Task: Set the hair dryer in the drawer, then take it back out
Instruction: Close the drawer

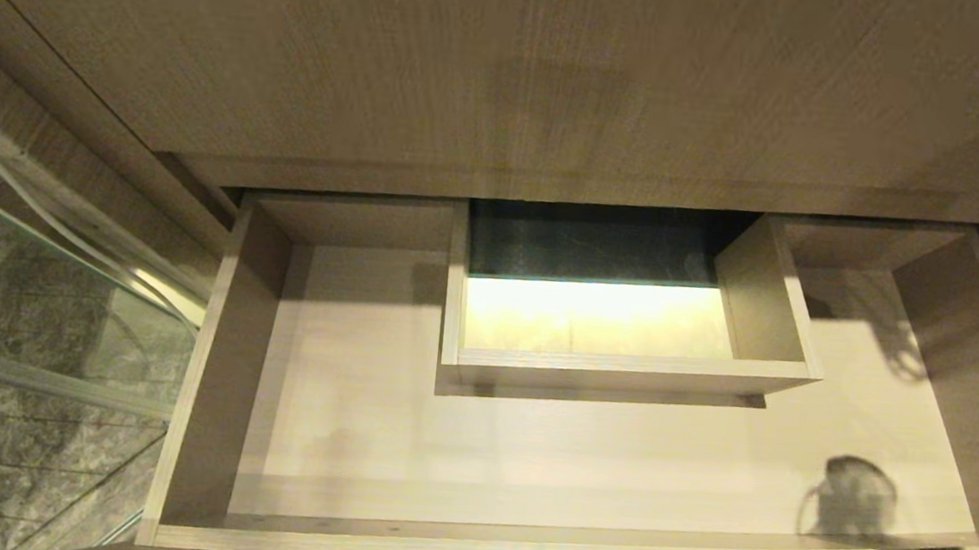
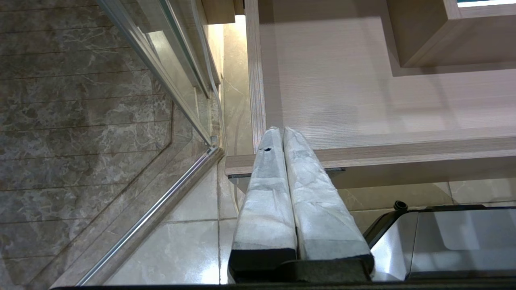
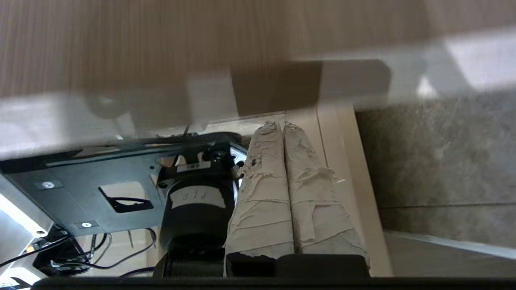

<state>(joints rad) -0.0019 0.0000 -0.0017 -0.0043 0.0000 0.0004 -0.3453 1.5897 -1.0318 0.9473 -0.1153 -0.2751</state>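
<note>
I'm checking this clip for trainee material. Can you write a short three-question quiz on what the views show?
1. True or false: the drawer stands open.
2. Pick one: the left end effector is A) open, B) shut on the hair dryer, C) shut and holding nothing.
3. Fill in: the hair dryer shows in ___ of the three views.
Key: 1 true; 2 C; 3 none.
</note>
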